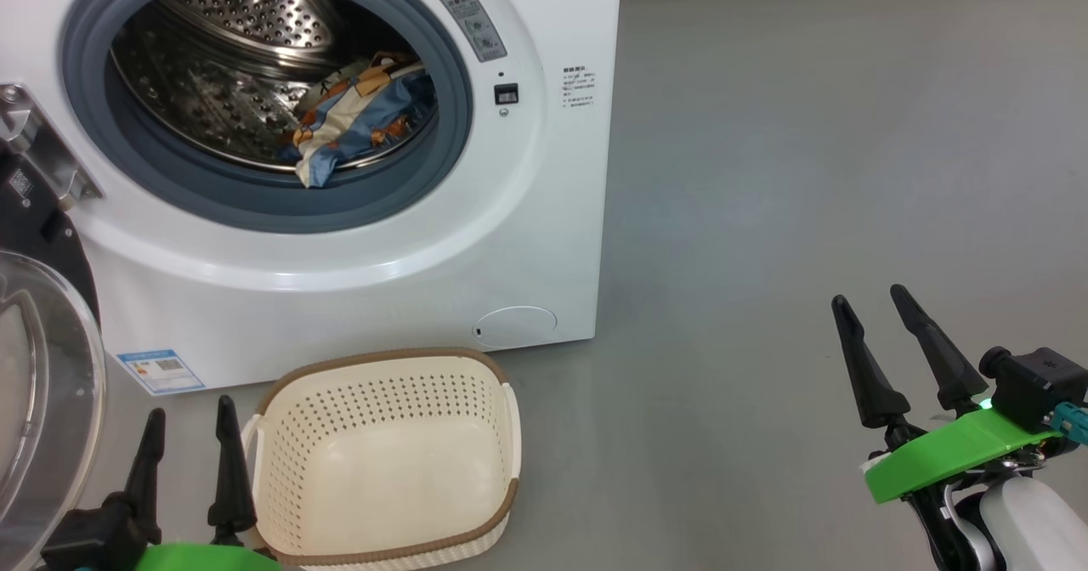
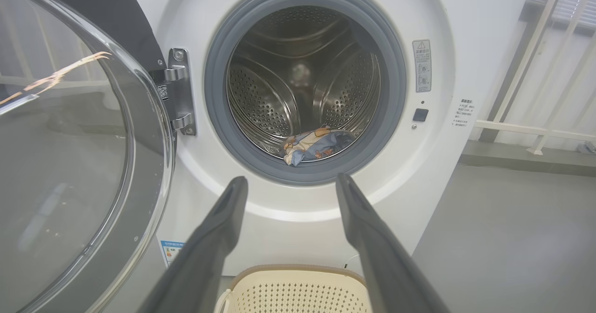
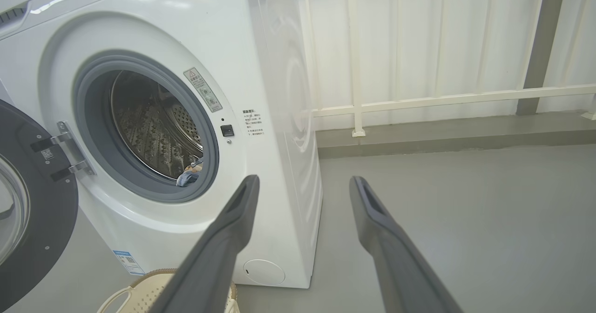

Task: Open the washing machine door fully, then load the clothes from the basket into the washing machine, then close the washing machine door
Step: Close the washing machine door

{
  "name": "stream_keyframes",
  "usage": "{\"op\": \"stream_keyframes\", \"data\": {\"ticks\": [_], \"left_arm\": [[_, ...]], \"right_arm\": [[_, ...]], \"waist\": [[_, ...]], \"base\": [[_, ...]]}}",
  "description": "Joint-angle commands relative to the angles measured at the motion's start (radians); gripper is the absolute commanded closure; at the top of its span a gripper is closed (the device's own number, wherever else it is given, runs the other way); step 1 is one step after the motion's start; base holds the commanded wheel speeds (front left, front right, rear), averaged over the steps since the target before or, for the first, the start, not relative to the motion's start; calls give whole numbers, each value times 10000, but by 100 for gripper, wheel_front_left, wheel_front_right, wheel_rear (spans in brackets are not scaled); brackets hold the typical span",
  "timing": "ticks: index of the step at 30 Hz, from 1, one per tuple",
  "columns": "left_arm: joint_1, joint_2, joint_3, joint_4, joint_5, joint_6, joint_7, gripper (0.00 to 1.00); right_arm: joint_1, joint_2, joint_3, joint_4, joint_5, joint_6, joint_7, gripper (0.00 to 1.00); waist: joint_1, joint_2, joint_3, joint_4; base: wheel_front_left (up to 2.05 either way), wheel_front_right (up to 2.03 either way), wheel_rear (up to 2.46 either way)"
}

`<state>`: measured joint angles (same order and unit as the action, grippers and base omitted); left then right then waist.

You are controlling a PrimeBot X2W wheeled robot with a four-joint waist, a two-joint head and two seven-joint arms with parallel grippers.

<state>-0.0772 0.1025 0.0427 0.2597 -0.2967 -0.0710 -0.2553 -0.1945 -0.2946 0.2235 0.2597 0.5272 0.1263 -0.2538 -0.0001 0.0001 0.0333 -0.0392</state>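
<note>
Basket [image 1: 384, 401] beside left end effector [image 1: 190, 408]

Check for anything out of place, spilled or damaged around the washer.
Nothing spilled or damaged. One oddity: the clothes sit right at the front lip of the drum, a blue fold drooping toward the grey rubber ring, where the open door might pinch it. The basket stands upright, empty.
</note>
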Motion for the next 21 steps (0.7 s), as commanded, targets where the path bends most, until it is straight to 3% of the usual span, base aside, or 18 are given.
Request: {"op": "stream_keyframes", "data": {"ticks": [1,21], "left_arm": [[-241,116,370,-251,138,-45,-65,0],[-262,2,512,-170,325,-195,-65,0]], "right_arm": [[-7,-140,110,-206,11,44,-80,0],[44,-122,111,-202,-2,44,-80,0]], "waist": [[1,-1,-3,-8],[1,-1,-58,-17]], "base": [[-19,19,0],[0,0,0]]}}
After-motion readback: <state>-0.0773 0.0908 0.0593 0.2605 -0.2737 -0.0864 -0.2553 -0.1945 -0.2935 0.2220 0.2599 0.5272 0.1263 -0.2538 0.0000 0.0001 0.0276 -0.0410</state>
